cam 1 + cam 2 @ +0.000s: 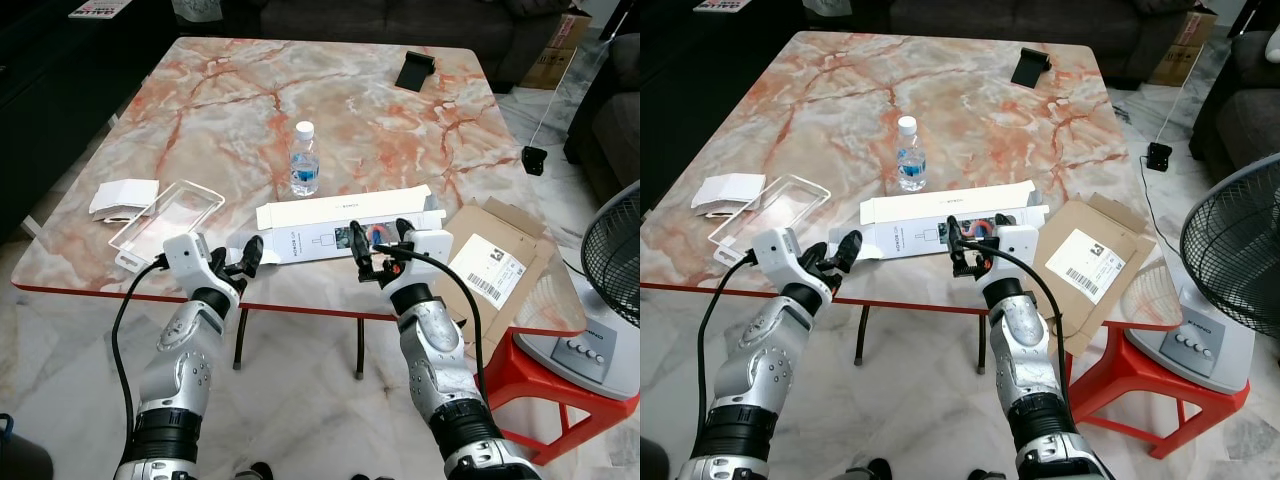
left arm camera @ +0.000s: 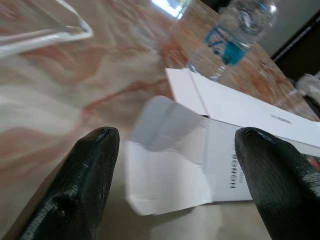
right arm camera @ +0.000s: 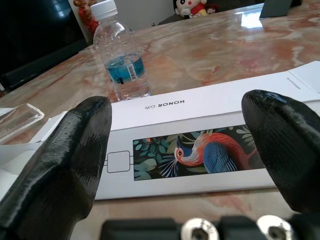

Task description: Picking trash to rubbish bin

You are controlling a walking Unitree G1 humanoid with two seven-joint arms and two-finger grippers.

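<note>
From the far left of the marble table (image 1: 200, 110) I see a folded white paper (image 1: 123, 194) and, just beside it, a clear plastic tray (image 1: 165, 223) lying flat near the front edge. Next comes my left gripper (image 1: 237, 262), hovering at the table's front edge with its fingers spread wide and nothing between them; through its wrist camera the open flap end of the long white box (image 2: 200, 165) sits right ahead. That flat white box (image 1: 345, 226), with a bird picture on its lower panel, stretches across the middle of the front edge, and it looks to me like the trash I'm about to take. A small water bottle (image 1: 304, 160) stands upright just behind it. My right gripper (image 1: 379, 245) is at the box's right end, fingers also spread, the bird picture (image 3: 200, 152) framed between them, not yet pinching anything. Further right, a flattened cardboard piece (image 1: 495, 262) with a shipping label hangs over the table's corner, above a red stool (image 1: 545, 385) and a fan (image 1: 612, 270). I can't spot the rubbish bin from here.

My worries: the box is thin and lies flat, so closing on it may only slide it or crumple a flap. Pushing it back could tip the bottle. If the two grippers pull unevenly, the open box could bend or slip off the edge.
</note>
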